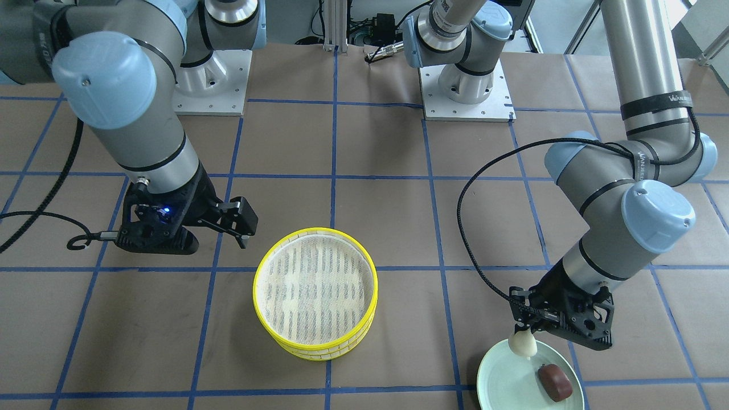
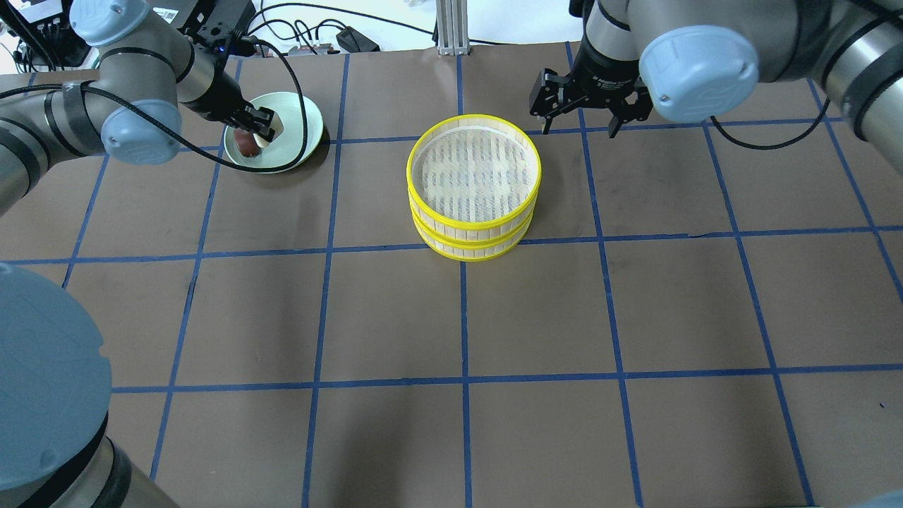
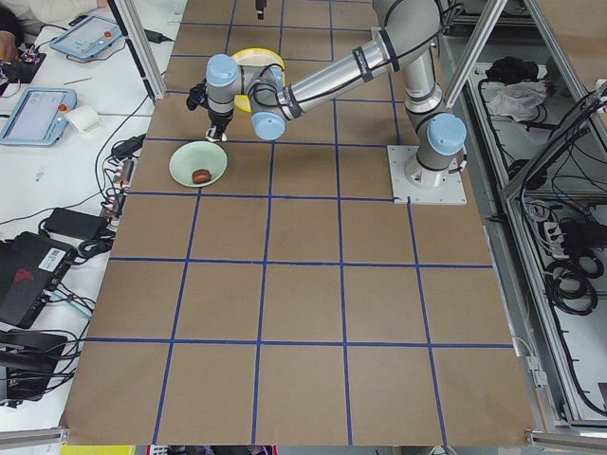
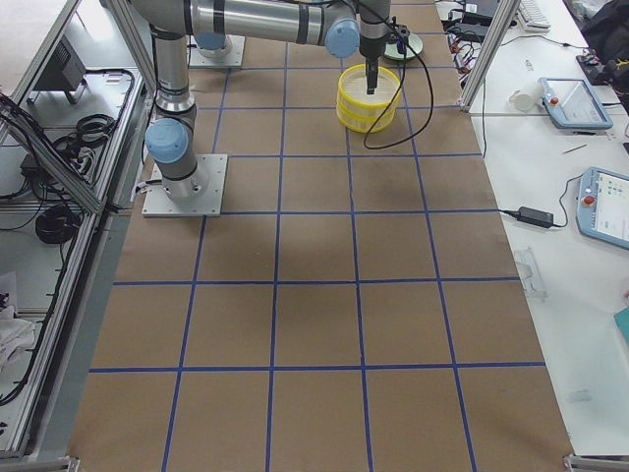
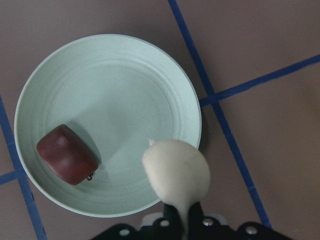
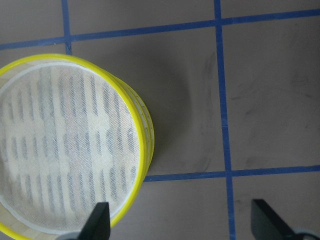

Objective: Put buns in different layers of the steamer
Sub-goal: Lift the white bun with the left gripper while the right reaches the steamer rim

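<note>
My left gripper (image 1: pixel 532 329) is shut on the pale cream-white bun (image 1: pixel 522 343) and holds it just above the edge of a pale green plate (image 1: pixel 504 384). In the left wrist view the bun (image 5: pixel 176 175) hangs over the plate's (image 5: pixel 110 80) rim. The dark reddish-brown bun (image 1: pixel 555 381) lies on the plate, also seen in the left wrist view (image 5: pixel 66 154). The two yellow-rimmed steamer trays (image 1: pixel 319 347) stand stacked at mid-table, the top mesh floor bare. My right gripper (image 2: pixel 580 116) is open and empty beside the stack (image 6: pixel 145 135), clear of it.
The brown paper table (image 2: pixel 465 317) is marked with a blue tape grid. The arm bases (image 1: pixel 467 97) stand at the robot's side. Cables trail from both wrists. Tablets and cables lie off the table along the side opposite the arm bases.
</note>
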Controlling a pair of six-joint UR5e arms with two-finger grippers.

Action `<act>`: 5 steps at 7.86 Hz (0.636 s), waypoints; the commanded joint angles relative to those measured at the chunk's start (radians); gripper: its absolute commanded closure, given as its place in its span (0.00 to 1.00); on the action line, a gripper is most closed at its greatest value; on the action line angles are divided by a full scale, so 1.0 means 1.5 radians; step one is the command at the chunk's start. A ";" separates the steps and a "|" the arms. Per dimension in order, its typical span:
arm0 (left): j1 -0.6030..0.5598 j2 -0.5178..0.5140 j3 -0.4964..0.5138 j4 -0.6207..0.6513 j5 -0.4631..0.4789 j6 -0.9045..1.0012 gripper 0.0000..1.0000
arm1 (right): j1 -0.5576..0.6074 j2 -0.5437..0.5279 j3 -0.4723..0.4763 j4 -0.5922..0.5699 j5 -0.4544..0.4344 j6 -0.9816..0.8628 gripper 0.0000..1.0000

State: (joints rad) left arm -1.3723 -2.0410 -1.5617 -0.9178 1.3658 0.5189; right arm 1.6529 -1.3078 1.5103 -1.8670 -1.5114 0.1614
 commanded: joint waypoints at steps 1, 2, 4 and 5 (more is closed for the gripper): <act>-0.029 0.010 -0.004 0.000 0.026 -0.073 1.00 | 0.026 0.077 0.003 -0.081 0.019 0.062 0.00; -0.051 0.021 -0.004 -0.001 0.026 -0.093 1.00 | 0.032 0.099 0.004 -0.115 0.019 0.097 0.00; -0.066 0.018 -0.007 -0.001 0.047 -0.120 1.00 | 0.041 0.118 0.019 -0.135 0.018 0.106 0.00; -0.066 0.018 -0.010 -0.001 0.048 -0.121 1.00 | 0.041 0.128 0.026 -0.139 0.016 0.106 0.00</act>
State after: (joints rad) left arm -1.4637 -2.0143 -1.5705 -0.9188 1.4260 0.3528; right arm 1.7111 -1.1415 1.5313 -2.0541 -1.4850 0.3132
